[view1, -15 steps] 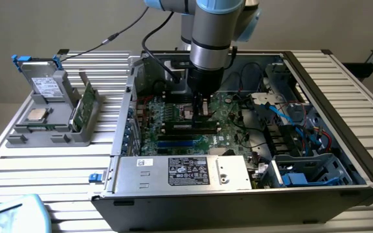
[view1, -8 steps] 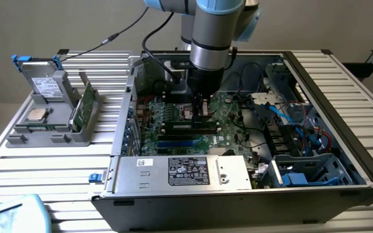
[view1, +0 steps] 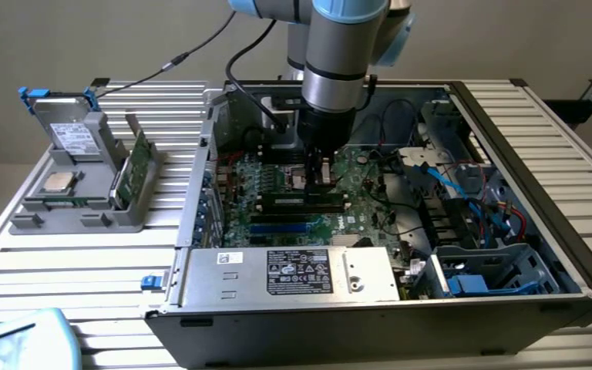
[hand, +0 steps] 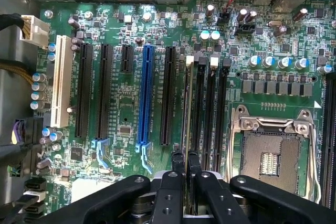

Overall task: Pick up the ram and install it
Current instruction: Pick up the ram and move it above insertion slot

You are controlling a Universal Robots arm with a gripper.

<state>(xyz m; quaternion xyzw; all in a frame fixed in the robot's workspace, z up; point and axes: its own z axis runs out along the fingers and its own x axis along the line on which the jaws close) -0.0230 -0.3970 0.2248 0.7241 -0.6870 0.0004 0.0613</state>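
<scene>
Pincer (hand: 186, 165) pinches the ram (hand: 187, 108) edge-on between its jaws.

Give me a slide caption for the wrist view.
Gripper holds the ram edge-on at the memory slots of the motherboard, beside the open processor socket.

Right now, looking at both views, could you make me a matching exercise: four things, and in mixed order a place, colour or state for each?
1 ram
2 processor chip
3 power supply
4 processor socket

A empty, on the motherboard
B in the grey holder outside the case
C held by the gripper
D large silver box with a label

Pairs: 1-C, 2-B, 3-D, 4-A
</scene>
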